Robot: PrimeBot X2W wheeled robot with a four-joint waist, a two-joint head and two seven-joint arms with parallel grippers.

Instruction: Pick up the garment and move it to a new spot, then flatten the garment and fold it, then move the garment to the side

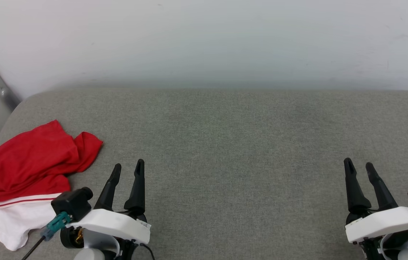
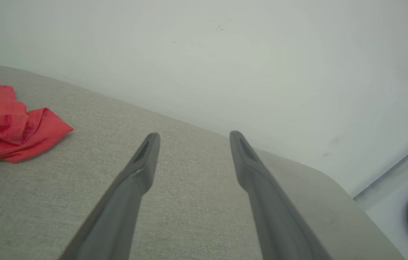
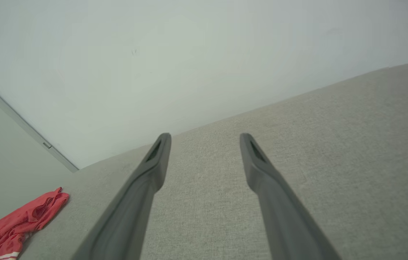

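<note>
Grey fabric surface meets a pale wall; we note the garment crumpled at its left edge. Our left gripper sits near it, right gripper well apart, both spread and empty.

Surface: one, broad, covered in grey woven fabric, far-left corner rounded. Lying on it: garment, one, red with a white sleeve edged in red-and-white stripe, crumpled in a heap at the near left.
</note>
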